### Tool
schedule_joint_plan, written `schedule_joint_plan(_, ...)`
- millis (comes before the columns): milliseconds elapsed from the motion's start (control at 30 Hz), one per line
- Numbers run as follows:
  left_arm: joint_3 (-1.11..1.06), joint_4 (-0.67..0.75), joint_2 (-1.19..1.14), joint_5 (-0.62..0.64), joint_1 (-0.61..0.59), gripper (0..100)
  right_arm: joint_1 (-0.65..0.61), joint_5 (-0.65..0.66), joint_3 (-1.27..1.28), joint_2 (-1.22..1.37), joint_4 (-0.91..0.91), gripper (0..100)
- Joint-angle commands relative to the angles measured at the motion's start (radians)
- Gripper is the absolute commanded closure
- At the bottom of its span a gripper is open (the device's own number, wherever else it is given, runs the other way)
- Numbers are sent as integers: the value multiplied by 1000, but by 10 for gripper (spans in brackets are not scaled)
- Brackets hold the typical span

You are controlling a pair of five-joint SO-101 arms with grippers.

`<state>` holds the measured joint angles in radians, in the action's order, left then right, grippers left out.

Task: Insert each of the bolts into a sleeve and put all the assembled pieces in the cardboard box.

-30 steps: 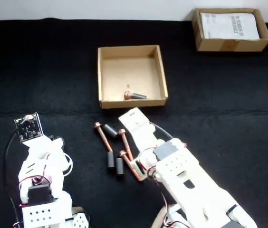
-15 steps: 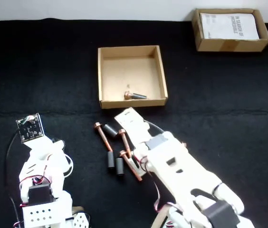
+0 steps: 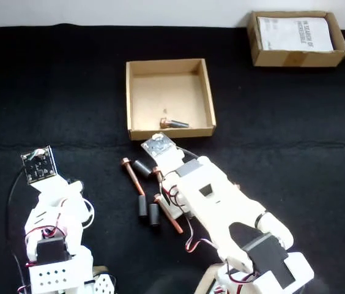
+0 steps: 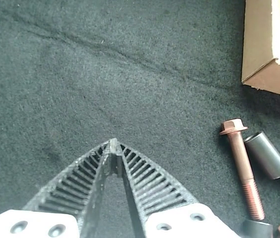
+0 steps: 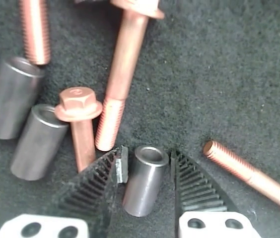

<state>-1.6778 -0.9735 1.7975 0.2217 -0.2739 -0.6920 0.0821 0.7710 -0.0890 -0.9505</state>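
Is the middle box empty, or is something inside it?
Not empty. One sleeved bolt lies inside the cardboard box, close to its front wall.

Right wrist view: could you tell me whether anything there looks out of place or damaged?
Nothing stands out. A sleeve sits between the right gripper and its open jaws, and the other bolts and sleeves lie loose on the black cloth at mixed angles, none visibly damaged.
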Motion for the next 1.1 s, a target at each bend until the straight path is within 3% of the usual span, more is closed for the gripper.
schedule_joint_plan(0, -18, -3, 12, -2, 13, 991, 8, 5, -22, 4, -19, 868)
schedule_joint_plan(333, -18, -3, 12, -2, 13, 991, 13, 5, -18, 12, -81, 875)
schedule_joint_plan(467, -18, -3, 12, -2, 13, 991, 13, 5, -18, 13, -81, 998)
schedule_joint_plan(733, -18, -3, 12, -2, 13, 991, 47, 5, -31, 1, -107, 991)
schedule_joint_plan(1067, -5, -3, 8, -3, 18, 991, 163, 5, -533, -2, -490, 991)
